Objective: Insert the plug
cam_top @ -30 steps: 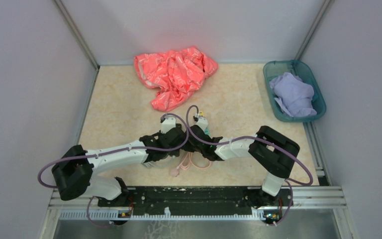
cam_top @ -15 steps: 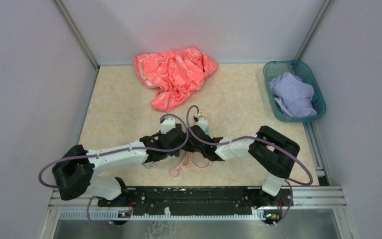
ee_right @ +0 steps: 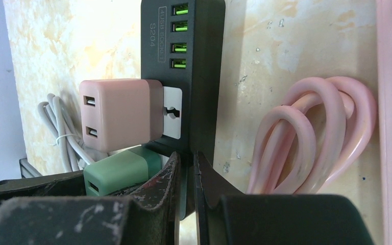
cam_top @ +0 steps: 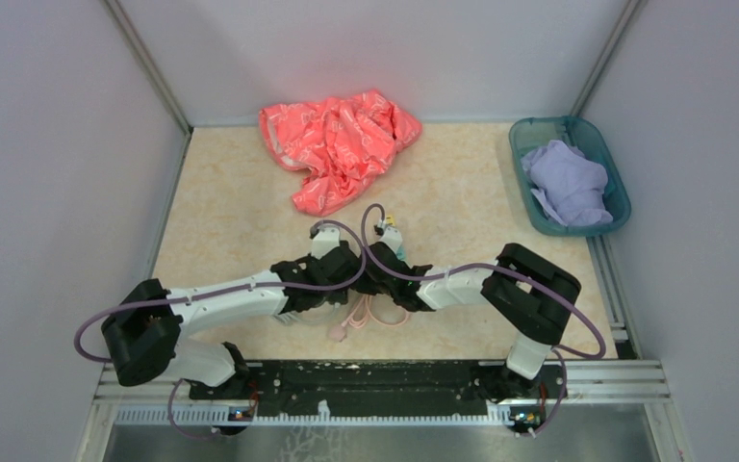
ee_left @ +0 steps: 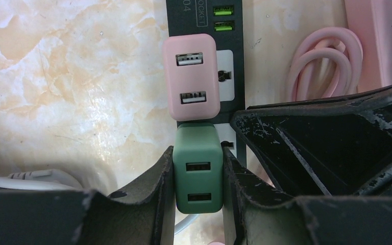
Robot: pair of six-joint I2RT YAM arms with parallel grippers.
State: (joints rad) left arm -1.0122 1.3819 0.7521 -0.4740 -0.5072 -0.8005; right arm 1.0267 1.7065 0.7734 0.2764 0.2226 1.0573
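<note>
Green plug (ee_left: 198, 171) sits clamped between the two fingers (ee_left: 163, 189) of the left gripper (ee_left: 198, 153), its USB face towards the wrist camera. It lies over the black power strip (ee_left: 239, 30), its top edge touching the pink charger (ee_left: 191, 84) seated there. The right gripper (ee_right: 186, 159) has its jaws closed together, tips at the strip's near end, beside a coiled pink cable (ee_right: 311, 138).

green charger cube (ee_left: 198, 171) touching pink charger cube (ee_left: 191, 76) on black plastic power strip (ee_right: 204, 61) | coiled pink cable (ee_left: 326, 58) just right of strip
</note>
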